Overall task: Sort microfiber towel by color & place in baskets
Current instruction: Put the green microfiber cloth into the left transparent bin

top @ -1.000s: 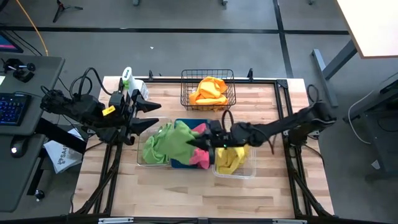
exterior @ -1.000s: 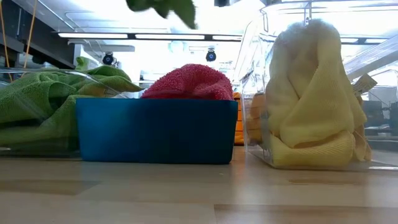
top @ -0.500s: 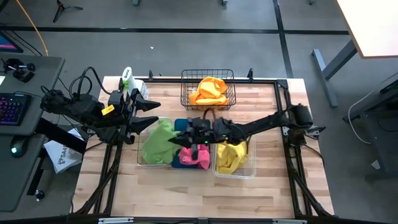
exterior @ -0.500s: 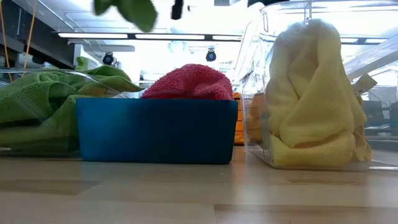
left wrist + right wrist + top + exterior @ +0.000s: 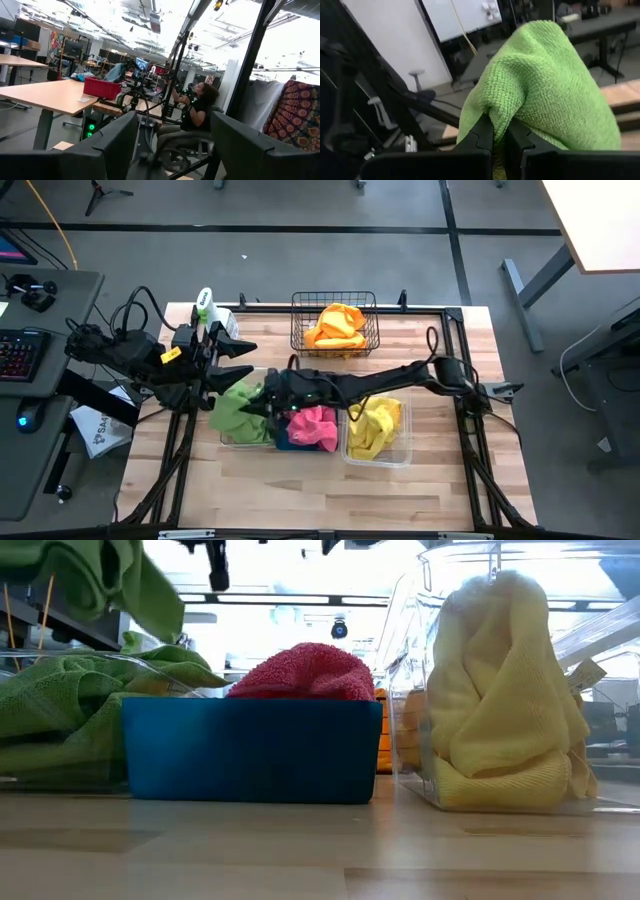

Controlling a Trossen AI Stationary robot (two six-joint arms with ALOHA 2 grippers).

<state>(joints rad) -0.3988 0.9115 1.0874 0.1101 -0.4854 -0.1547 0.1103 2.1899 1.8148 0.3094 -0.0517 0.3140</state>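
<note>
Right gripper [image 5: 262,402] pinches a green towel [image 5: 234,406], raised above the left clear tub [image 5: 228,435] that holds more green cloth. Left gripper [image 5: 240,363] waits at the surface's [image 5: 440,480] left edge, fingers spread, empty. Pink towel [image 5: 315,426] sits in the blue tub [image 5: 290,443].

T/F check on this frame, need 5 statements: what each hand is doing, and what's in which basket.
1. The right hand is shut on a green towel. True.
2. That green towel hangs over the yellow tub. False: it is above the clear tub on the left side, which already holds green cloth.
3. The black wire basket holds an orange towel. True.
4. The blue tub is empty. False: a pink towel sits in it.
5. The left hand grips a towel. False: it is open and holds nothing, waiting at the left edge of the table.
</note>
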